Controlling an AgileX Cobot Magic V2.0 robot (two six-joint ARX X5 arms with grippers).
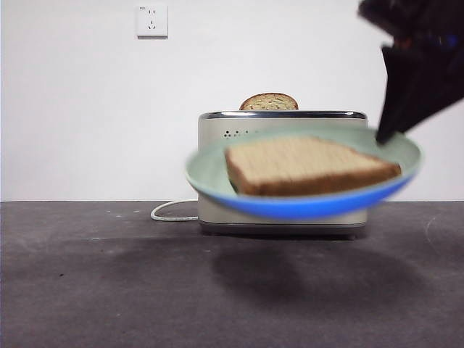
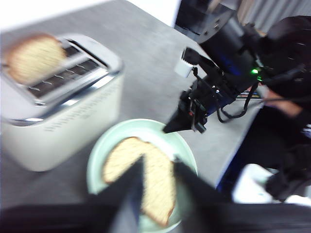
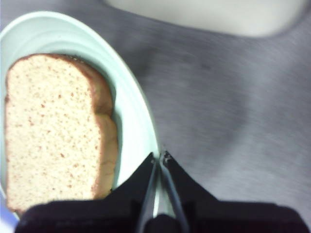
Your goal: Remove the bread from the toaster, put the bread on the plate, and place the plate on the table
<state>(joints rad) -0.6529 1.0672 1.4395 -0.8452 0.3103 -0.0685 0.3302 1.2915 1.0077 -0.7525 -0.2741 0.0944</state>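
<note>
- My right gripper (image 3: 159, 158) pinches the raised rim of the round mint-green plate (image 1: 210, 170), held above the dark table (image 1: 87, 290).
- The speckled tan bread slice (image 1: 304, 165) lies flat on it, before the cream toaster (image 1: 217, 127).
- My left gripper (image 2: 158, 167) hangs over the bread, jaws narrowly apart.

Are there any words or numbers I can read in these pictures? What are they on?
None can be read.
Toaster: tiny mark beside the small dark holes near its top, too small to read.
Wall socket: tiny mark at its top, too small to read.
Plate and bread: no writing.
</note>
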